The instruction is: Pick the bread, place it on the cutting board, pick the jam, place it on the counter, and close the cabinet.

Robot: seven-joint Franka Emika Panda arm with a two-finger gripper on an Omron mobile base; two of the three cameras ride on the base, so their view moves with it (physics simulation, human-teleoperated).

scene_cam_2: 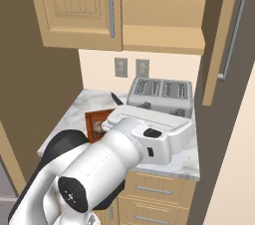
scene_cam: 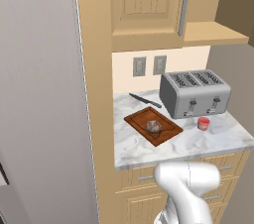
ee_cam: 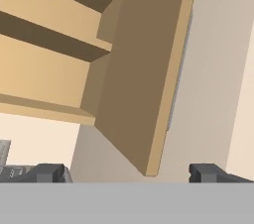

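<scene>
The left base view shows the tabletop plainly: the bread sits on the board, the jam stands on the marble just right of the board and in front of the toaster, and a knife lies behind the board near the wall. In the right base view the arm covers most of that; a corner of the board and a bit of the bread peek out at its left, and the jam is hidden. That view, in turn, shows the cabinet door swung open at the right with its bar handle, while the left base view cuts the open side off at the frame edge and shows the shut door with its handle. The hand view looks up at the open door edge-on and at two shelves inside. The claw has its two fingertips far apart with nothing between them, below the door's lower corner; whether it touches the door cannot be told.
</scene>
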